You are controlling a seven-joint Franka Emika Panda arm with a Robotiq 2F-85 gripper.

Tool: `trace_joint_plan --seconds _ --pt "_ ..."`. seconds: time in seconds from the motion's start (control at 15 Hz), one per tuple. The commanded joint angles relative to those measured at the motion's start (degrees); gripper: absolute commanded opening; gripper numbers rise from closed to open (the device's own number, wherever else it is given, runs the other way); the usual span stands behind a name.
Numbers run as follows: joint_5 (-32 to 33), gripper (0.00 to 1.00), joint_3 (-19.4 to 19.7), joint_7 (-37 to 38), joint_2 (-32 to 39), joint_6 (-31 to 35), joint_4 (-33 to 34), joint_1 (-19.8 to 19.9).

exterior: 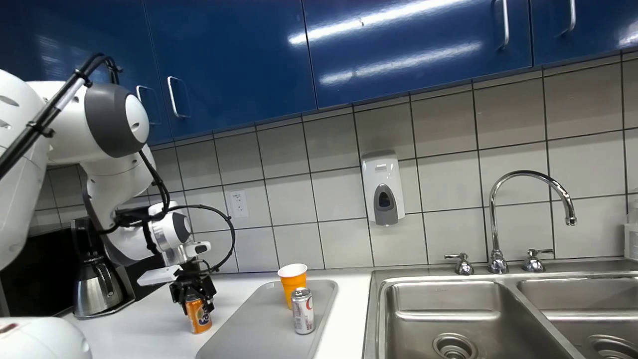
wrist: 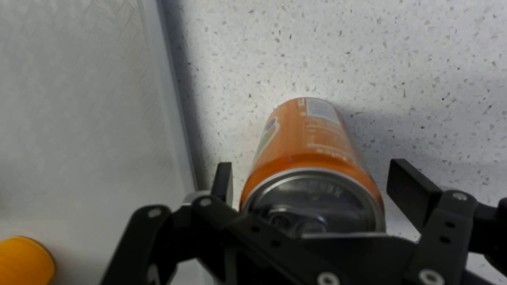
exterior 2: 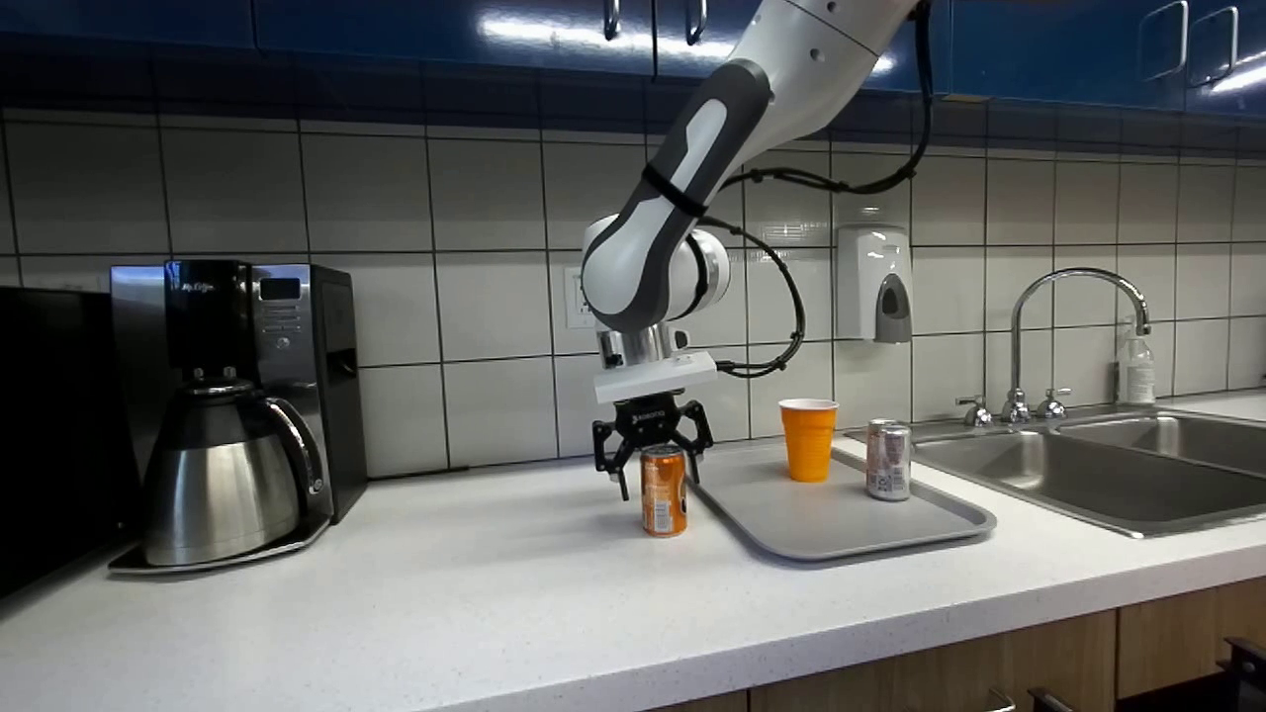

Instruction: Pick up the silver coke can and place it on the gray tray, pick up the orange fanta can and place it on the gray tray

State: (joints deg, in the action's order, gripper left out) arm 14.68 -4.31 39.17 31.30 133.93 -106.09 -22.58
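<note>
While the orange can (exterior 2: pixel 664 509) stands upright on the counter (exterior 2: pixel 445 613), the gripper (wrist: pixel 311 174) straddles its top from above, jaws parted, a gap each side, nothing held.

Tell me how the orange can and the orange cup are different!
The orange can stands on the white counter; the orange cup stands on the gray tray. The can has a silvery top; the cup, a pale rim. The open gripper straddles the can, not the cup. Both are orange and upright.
</note>
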Motion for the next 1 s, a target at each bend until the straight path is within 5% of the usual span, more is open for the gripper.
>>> trace_joint_plan --seconds 0.0,0.93 --pt "0.0 1.0 0.5 -0.8 -2.9 -0.4 -2.2 -0.7" --pt "-0.3 1.0 0.6 -0.3 -0.6 0.0 -0.5 -0.8"
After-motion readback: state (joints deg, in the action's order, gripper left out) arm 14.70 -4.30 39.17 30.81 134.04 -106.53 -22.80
